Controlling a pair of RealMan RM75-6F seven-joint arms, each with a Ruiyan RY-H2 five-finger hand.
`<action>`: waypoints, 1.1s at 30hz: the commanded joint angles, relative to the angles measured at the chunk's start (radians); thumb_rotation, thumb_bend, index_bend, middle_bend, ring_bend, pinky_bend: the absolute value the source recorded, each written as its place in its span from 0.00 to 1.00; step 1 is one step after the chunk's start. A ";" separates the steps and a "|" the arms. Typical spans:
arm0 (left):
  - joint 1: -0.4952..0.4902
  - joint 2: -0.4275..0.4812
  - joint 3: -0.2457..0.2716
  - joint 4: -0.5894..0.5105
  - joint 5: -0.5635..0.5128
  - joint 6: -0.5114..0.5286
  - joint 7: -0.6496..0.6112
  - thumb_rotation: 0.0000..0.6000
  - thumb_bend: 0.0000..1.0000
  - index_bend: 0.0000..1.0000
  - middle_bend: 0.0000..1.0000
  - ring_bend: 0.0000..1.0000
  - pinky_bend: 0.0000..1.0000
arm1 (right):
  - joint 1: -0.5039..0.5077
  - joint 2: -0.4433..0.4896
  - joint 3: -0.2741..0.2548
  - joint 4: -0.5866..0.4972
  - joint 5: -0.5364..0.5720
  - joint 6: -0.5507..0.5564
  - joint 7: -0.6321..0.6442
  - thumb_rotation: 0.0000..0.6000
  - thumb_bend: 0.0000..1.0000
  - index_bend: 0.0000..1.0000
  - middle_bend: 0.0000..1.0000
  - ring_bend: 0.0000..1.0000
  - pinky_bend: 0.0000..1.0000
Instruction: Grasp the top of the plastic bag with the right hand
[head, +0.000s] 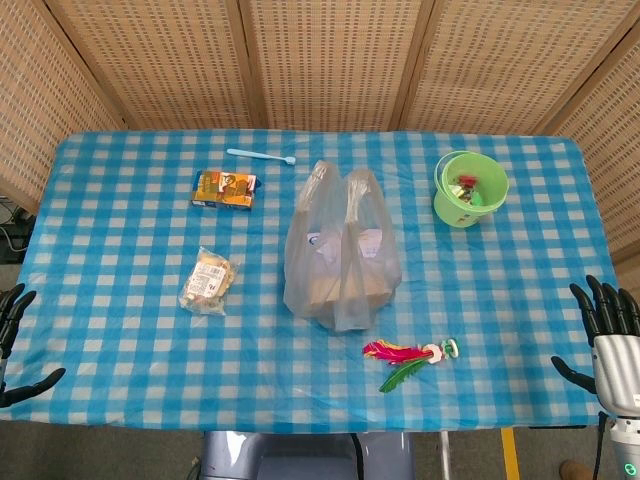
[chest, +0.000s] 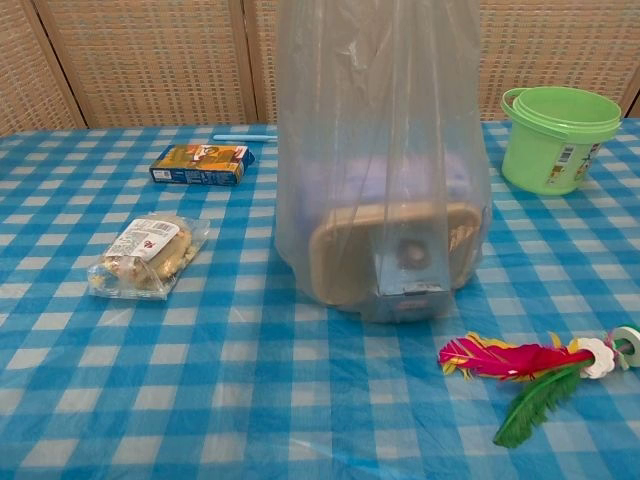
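A clear plastic bag (head: 341, 250) stands upright in the middle of the checked table, its two handle loops (head: 338, 183) pointing up; a tan box shows through the plastic bag (chest: 385, 170) in the chest view. My right hand (head: 608, 325) hovers at the table's right front corner, fingers spread, holding nothing, far right of the bag. My left hand (head: 14, 335) is at the left front edge, fingers apart and empty. Neither hand shows in the chest view.
A green bucket (head: 470, 187) stands back right of the bag. A feather toy (head: 408, 359) lies in front of it. Left of the bag lie a snack packet (head: 207, 282), an orange box (head: 224, 188) and a blue toothbrush (head: 261, 155).
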 joint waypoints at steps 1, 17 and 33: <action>-0.001 0.000 0.000 0.000 0.000 -0.001 0.000 1.00 0.00 0.00 0.00 0.00 0.00 | 0.001 0.002 -0.002 -0.001 -0.002 -0.005 0.006 1.00 0.00 0.00 0.00 0.00 0.00; -0.038 -0.004 -0.036 -0.018 -0.090 -0.075 0.026 1.00 0.00 0.00 0.00 0.00 0.00 | 0.287 0.224 0.069 -0.076 -0.130 -0.281 0.856 1.00 0.00 0.00 0.00 0.00 0.00; -0.080 -0.009 -0.073 -0.021 -0.194 -0.160 0.037 1.00 0.00 0.00 0.00 0.00 0.00 | 0.669 0.367 0.151 -0.139 -0.094 -0.702 1.382 1.00 0.00 0.08 0.04 0.00 0.00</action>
